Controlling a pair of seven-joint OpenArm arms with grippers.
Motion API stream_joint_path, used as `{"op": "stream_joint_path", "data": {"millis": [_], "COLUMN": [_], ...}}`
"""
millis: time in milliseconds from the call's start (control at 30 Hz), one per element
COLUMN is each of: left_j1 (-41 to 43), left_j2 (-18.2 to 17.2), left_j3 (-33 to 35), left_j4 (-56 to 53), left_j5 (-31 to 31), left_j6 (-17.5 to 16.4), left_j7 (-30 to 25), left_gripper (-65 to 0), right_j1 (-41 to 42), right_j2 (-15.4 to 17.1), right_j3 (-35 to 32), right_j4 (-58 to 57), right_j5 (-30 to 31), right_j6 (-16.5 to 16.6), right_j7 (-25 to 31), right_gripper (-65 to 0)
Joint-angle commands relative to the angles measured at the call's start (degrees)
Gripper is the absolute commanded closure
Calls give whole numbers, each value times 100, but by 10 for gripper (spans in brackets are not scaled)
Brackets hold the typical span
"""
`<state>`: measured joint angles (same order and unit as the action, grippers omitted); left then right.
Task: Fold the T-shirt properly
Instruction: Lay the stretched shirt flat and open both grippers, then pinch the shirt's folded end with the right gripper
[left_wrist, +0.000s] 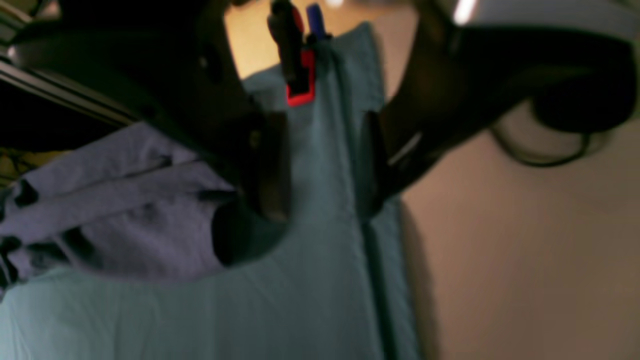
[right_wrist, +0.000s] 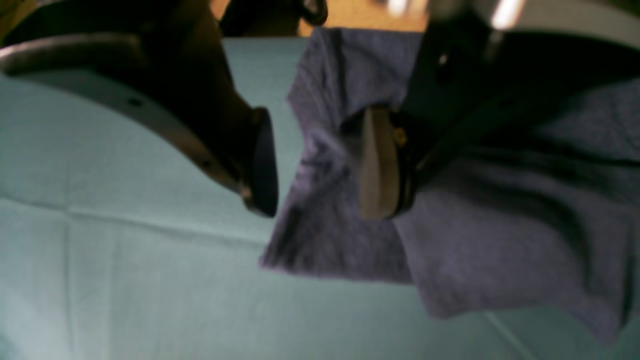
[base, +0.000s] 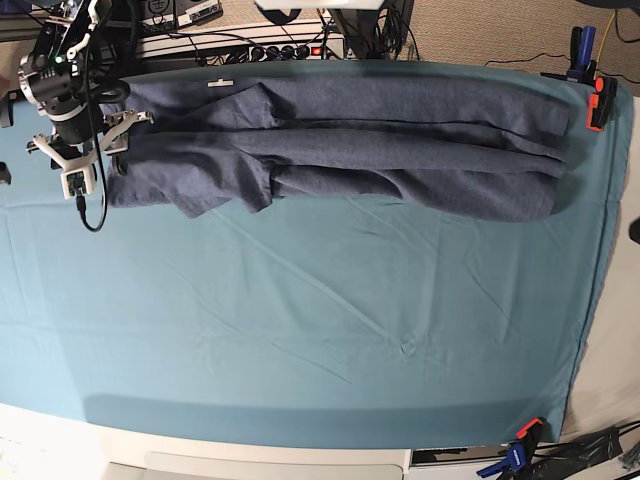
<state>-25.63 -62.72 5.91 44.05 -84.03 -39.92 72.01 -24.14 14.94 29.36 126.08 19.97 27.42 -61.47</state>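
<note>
Right gripper (base: 100, 135), jaws parted and holding nothing, hangs over the far left end of the T-shirt (base: 340, 150) in the base view. Its wrist view shows the two fingers (right_wrist: 380, 165) spread wide, one pad over the bare cloth (right_wrist: 125, 250) and the pale pad over the shirt's edge, where a folded corner of the blue-grey fabric (right_wrist: 450, 240) lies in soft creases.

Left gripper (left_wrist: 322, 165) also stands open and empty in its own wrist view, its dark fingers (left_wrist: 272, 165) framing a strip of teal cloth (left_wrist: 300, 300) near the table's edge; bunched shirt fabric (left_wrist: 125, 215) lies to the left of them, just beside one finger (whether it touches cannot be told through the blur). A red clamp (left_wrist: 301, 80) sits on the cloth edge beyond the fingers. In the base view the left arm itself is out of sight.

The shirt lies as a long band across the far side of the table, folded lengthwise into overlapping layers, stretching from the right gripper almost to the red clamp (base: 600, 105) at the far right corner. A small white tag (base: 218, 84) shows on its far edge near the left end. Teal cloth (base: 300, 330) covers the rest of the table, and another clamp (base: 522, 440) grips its near right corner.
</note>
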Motion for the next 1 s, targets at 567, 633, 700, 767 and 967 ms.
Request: {"op": "stream_joint_path", "data": {"millis": [567,633,700,767,967], "left_j1": [-214,-214,-214,-214,-214], "left_j2": [-76,-81,-79,-79,-79], "left_j3": [-50,-50,-50,-50,-50], "left_j4": [48,48,48,48,48], "left_j5": [-97,-97,-97,-97,-97], "left_j6": [-8,-8,-8,-8,-8], "left_j7": [-149,-142,-138,-140,-149], "left_gripper": [-241,-241,-241,-241,-241], "right_j1": [1220,1329,1368,1364,1362], "right_j2": [-800,-881,-896,-892,-892], "right_j3": [48,46,33,33,33], "right_j4": [-1598,-1810,-1941,-1987,-1987], "right_j5": [678,929,1069,1062,1067], "right_j6": [-496,-400,-332,-332,-334], "right_j7": [398,313,232,111,-105], "right_gripper": [-292,-292,-292,-292,-292]}}
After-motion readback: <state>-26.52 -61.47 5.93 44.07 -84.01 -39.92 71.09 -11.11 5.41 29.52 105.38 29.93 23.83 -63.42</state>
